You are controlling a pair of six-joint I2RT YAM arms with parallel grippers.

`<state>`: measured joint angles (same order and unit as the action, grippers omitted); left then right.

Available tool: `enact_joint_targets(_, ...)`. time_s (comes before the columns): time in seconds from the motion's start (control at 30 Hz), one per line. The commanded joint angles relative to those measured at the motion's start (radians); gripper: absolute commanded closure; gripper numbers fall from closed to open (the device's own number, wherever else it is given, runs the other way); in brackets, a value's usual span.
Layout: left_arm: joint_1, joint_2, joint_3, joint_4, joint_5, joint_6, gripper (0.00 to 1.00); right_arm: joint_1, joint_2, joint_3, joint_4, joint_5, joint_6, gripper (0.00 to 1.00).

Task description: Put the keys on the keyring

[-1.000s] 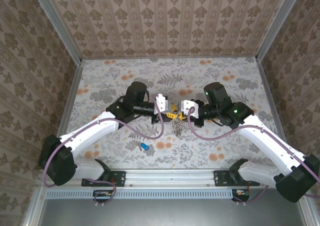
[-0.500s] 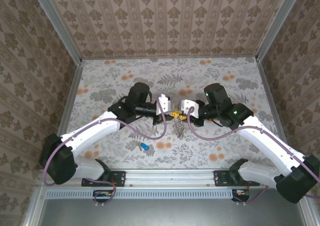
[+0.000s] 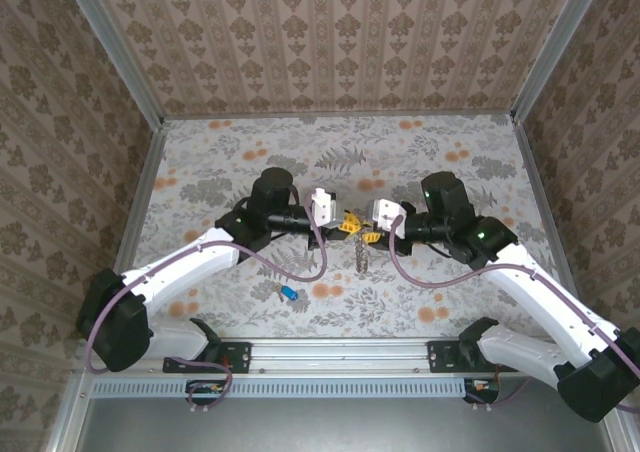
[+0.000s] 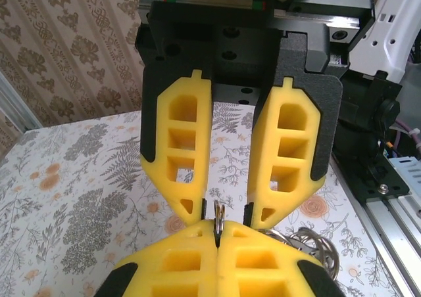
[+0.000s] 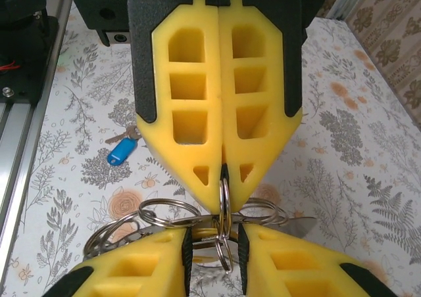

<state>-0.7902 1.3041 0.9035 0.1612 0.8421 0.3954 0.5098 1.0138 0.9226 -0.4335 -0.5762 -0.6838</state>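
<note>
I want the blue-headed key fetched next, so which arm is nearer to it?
Left. The blue-headed key lies close beside the left arm, just right of its forearm; the right arm comes in from the opposite side, well away.

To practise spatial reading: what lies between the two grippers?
The keyring: the left gripper pinches a ring that runs between the right gripper's open fingers, seen from the right wrist.
</note>
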Motion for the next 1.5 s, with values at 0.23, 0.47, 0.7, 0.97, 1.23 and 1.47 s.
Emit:
enact_joint_targets(0.23,0.011,-0.037,-0.035,0.171,0.056,-0.08,1.0,-0.032,-0.093,-0.07,0.068,-0.029,0.071,0.7)
enact_joint_targets(0.47,0.012,-0.035,-0.041,0.184,0.068,-0.084,1.0,-0.034,-0.069,-0.051,0.066,-0.067,0.084,0.87)
enact_joint_targets(0.7,0.01,-0.033,-0.058,0.266,0.075,-0.123,1.0,-0.042,-0.015,-0.034,0.045,-0.06,0.103,1.0)
enact_joint_targets(0.97,-0.022,0.015,-0.066,0.361,0.061,-0.154,1.0,-0.042,0.02,-0.017,0.082,-0.169,0.146,0.88)
enact_joint_targets(1.23,-0.027,0.035,-0.079,0.409,0.058,-0.172,1.0,-0.044,-0.066,-0.051,0.102,-0.132,0.092,0.76)
enact_joint_targets(1.47,-0.029,0.034,-0.081,0.392,0.069,-0.165,1.0,-0.054,-0.122,-0.073,0.12,-0.106,0.085,0.77)
